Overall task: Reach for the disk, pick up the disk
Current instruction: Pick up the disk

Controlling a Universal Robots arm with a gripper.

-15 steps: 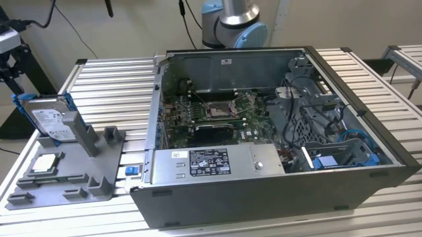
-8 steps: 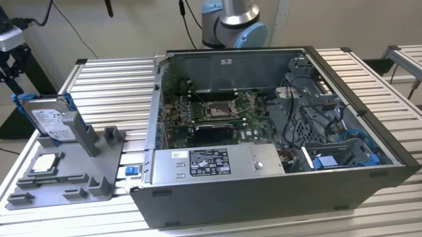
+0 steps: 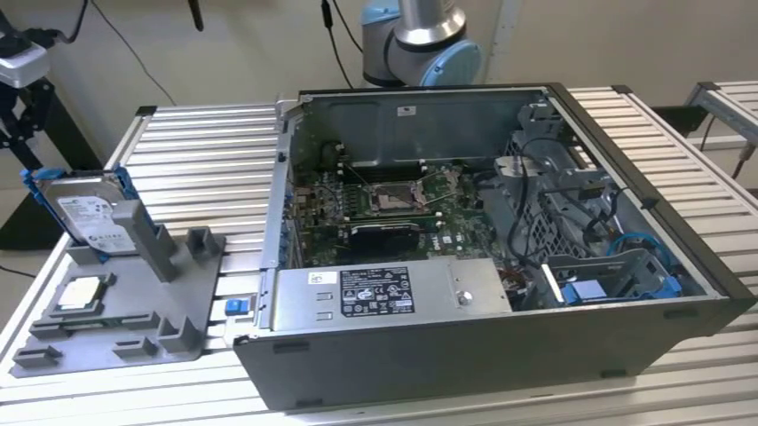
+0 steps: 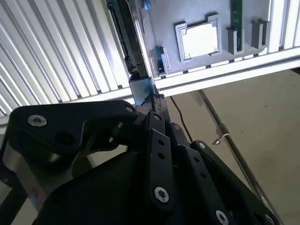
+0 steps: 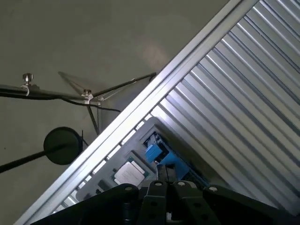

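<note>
Gripper (image 4: 146, 99) linkage half-hiding upright disk (image 4: 131, 45)

Ext. view: even, diffuse overhead light, bright, no hard shadows. Table (image 3: 195, 151) slats glint pale. Disk (image 3: 92, 217) at 9 o'clock has a mild sheen. PC case (image 3: 474, 222) interior is dimmer, outer wall at 6 o'clock darkest. Second wrist view: slats glare near-white. First wrist view: floor (image 5: 70, 37) dull grey w/ faint shadows.

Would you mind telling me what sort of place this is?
Probably a robotics lab for computer assembly: an open PC case on a slatted aluminium table, a grey fixture holding the disk, and a robot arm.
</note>
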